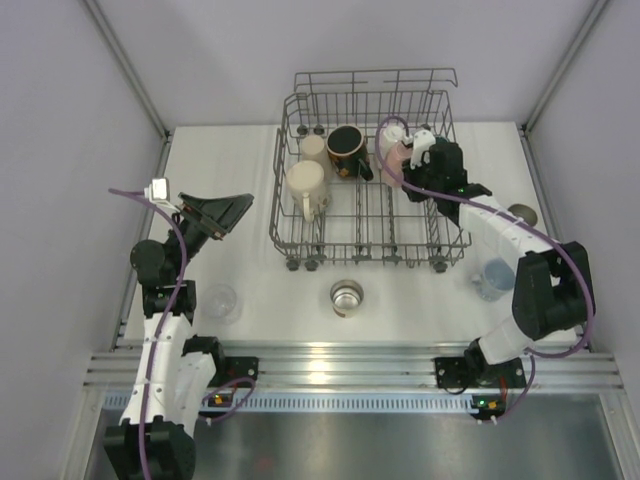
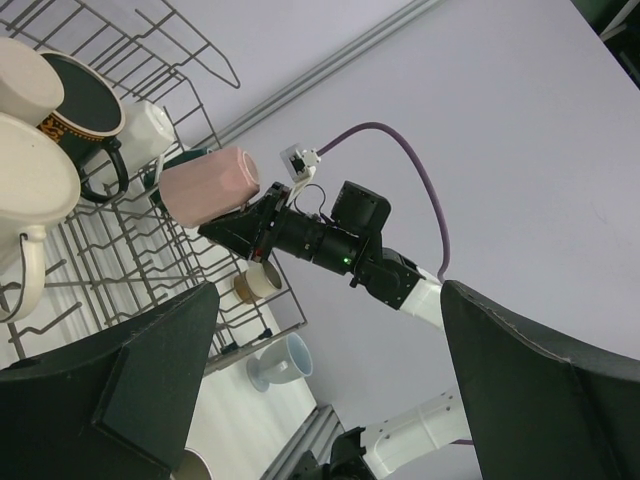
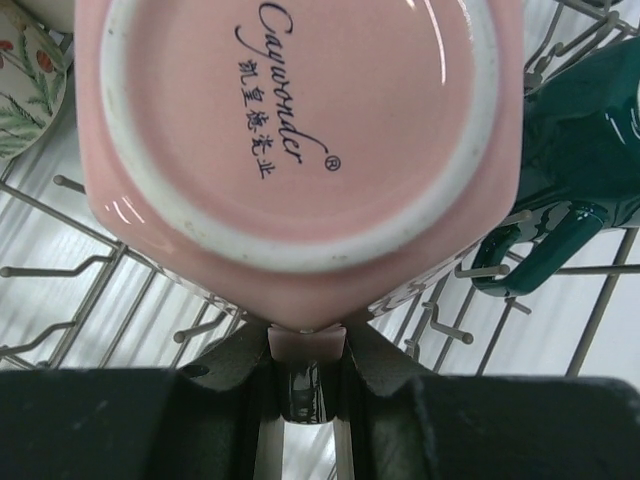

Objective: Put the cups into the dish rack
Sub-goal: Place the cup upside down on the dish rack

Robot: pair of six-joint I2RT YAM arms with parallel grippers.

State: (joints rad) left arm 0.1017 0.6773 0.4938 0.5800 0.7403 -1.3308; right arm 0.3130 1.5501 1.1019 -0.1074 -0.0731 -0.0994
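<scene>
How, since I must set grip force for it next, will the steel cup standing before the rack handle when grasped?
The steel cup looks like thin metal, so it is probably light and apt to skid if nudged. Its shiny wall may be slippery in a grip. Standing upright on its base, it seems unlikely to roll.

Overhead, two wrist views; common rack (image 1: 370, 225)

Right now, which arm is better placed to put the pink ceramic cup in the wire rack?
Right. The right gripper is shut on the pink ceramic cup above the grey wire dish rack's right half. The left gripper is open and empty.
</scene>
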